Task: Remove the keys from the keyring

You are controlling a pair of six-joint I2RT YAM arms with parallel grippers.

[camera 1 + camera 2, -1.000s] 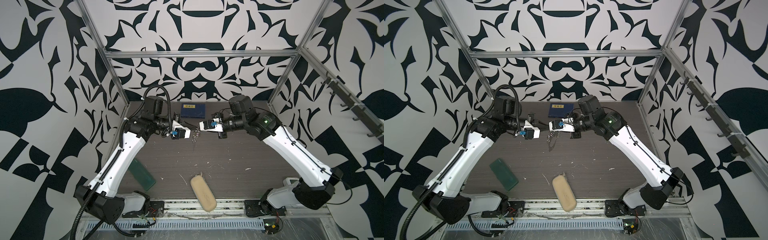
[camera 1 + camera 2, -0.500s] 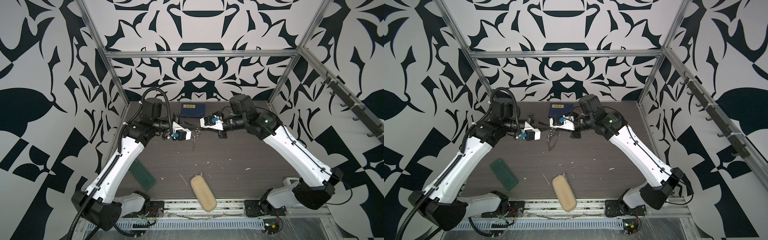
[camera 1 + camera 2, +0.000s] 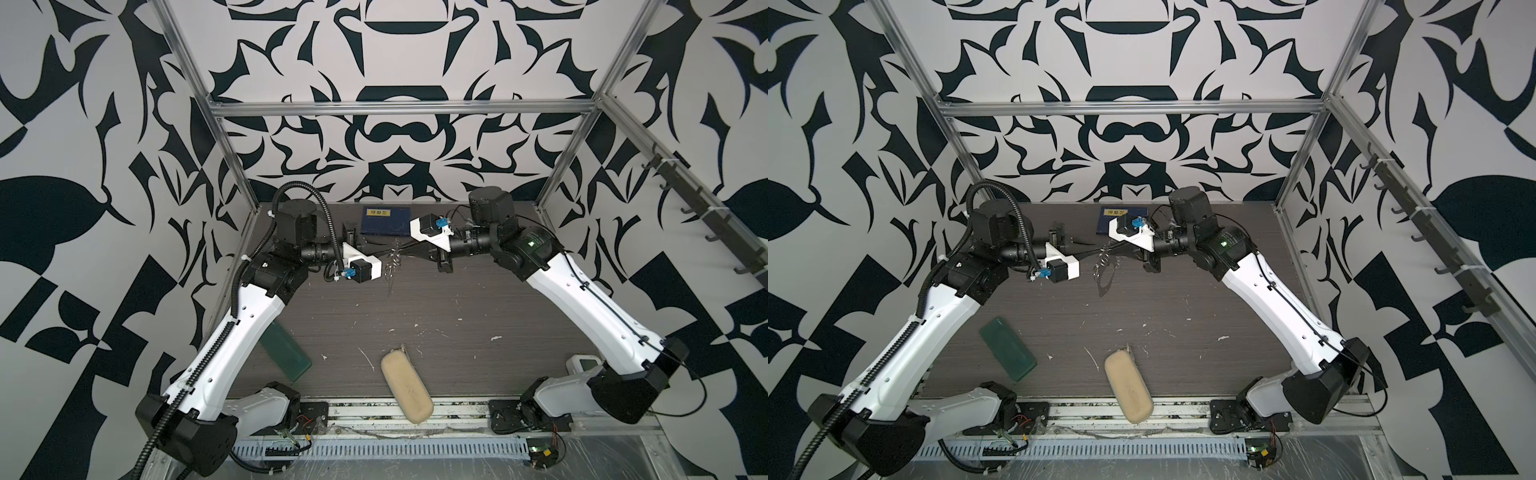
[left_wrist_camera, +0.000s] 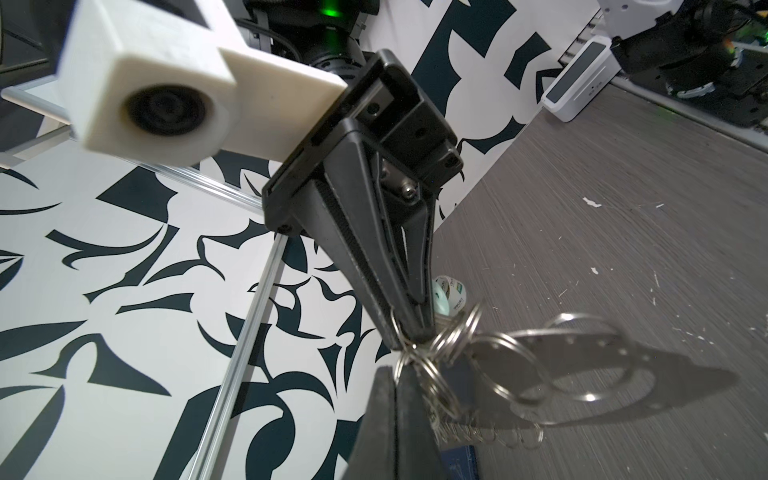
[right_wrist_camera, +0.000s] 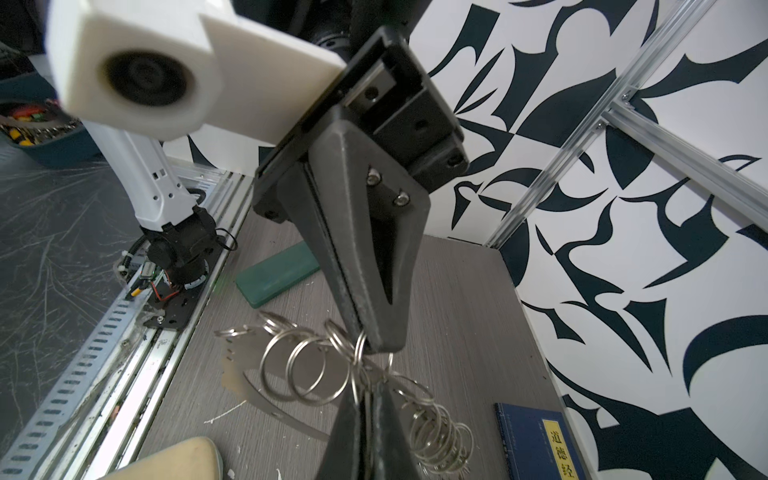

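Plainly, the book (image 5: 536, 440) label reads 道德经; left gripper (image 5: 380, 343) and right gripper (image 4: 411, 332) both clench the keyring (image 4: 455, 334) above open table (image 3: 457, 291).

**A:** How are the arms looking?

**B:** The left arm (image 3: 249, 328) and right arm (image 3: 594, 316) are wearing white shells between black joints. A ribbed black conduit (image 3: 158, 428) is running along the left; a green light (image 3: 531, 244) is glowing on the right.

**A:** And the tips?

**B:** White camera blocks (image 5: 137, 62) with blue plugs (image 3: 348, 273) are sitting behind the left gripper (image 5: 380, 343) and right gripper (image 4: 409, 334), black wedges showing silver screws (image 5: 386, 189).
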